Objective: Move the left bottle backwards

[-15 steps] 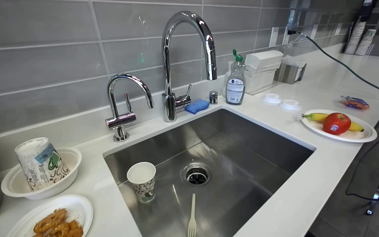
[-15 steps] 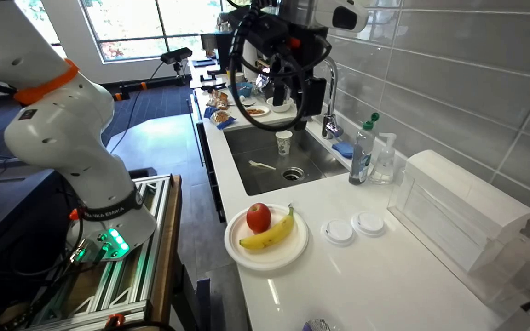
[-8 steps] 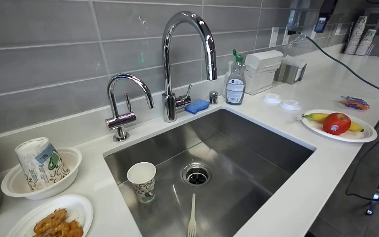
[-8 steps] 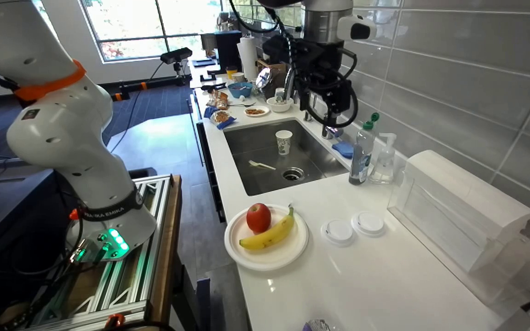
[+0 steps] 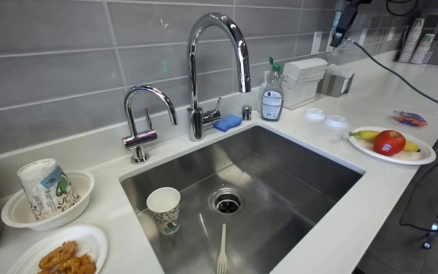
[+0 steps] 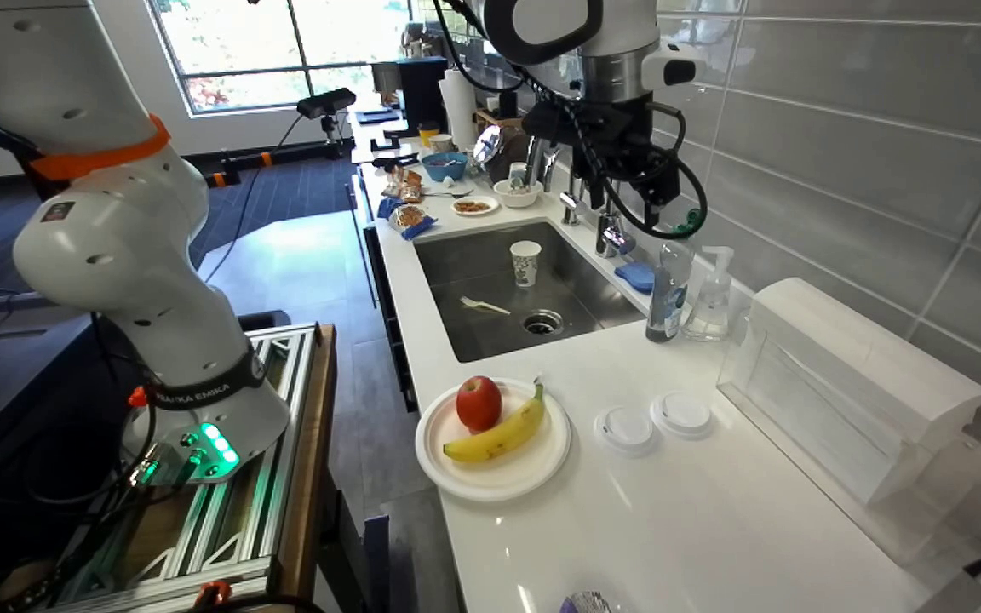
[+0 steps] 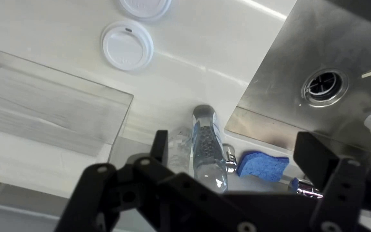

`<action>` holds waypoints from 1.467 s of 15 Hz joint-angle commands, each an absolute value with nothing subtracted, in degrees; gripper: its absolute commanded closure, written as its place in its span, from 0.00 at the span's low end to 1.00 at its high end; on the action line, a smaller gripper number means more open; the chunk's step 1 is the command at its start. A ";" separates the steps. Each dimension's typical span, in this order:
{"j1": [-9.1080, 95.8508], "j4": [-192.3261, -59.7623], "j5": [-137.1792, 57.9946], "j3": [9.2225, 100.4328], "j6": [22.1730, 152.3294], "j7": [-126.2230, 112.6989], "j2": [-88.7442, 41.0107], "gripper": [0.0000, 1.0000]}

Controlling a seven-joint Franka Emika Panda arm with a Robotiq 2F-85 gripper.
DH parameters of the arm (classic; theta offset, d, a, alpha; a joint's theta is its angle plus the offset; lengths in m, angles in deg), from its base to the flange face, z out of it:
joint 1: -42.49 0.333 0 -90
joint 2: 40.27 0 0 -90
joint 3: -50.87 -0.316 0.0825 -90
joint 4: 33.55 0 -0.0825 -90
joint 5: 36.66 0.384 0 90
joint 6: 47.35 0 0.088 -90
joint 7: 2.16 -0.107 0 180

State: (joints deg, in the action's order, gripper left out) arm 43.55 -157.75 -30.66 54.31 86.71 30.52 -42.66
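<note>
Wrist view: tool (image 7: 231,143) widely agape.

Satin metal sink (image 5: 276,201), glossy countertop (image 6: 678,528), smooth plstc btl (image 5: 272,102)

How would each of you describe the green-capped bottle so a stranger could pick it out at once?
Find the steel sink; along its edge, pass the tall faucet, then the blue sponge. Beyond it, by the sink's corner, stands a clear bottle with a pale label. Its flipped-open green cap sets it apart from the white-pump bottle beside it.
</note>
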 commanded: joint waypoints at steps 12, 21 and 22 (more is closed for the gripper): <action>42.10 -149.85 -17.14 47.86 96.83 32.97 -29.38 0.00; 41.97 -149.34 -20.10 47.00 98.42 32.43 -27.47 0.00; 42.08 -149.02 -20.13 46.73 99.46 32.45 -26.52 0.00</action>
State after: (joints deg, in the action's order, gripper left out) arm 42.67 -149.91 -19.24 48.19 96.27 32.64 -29.33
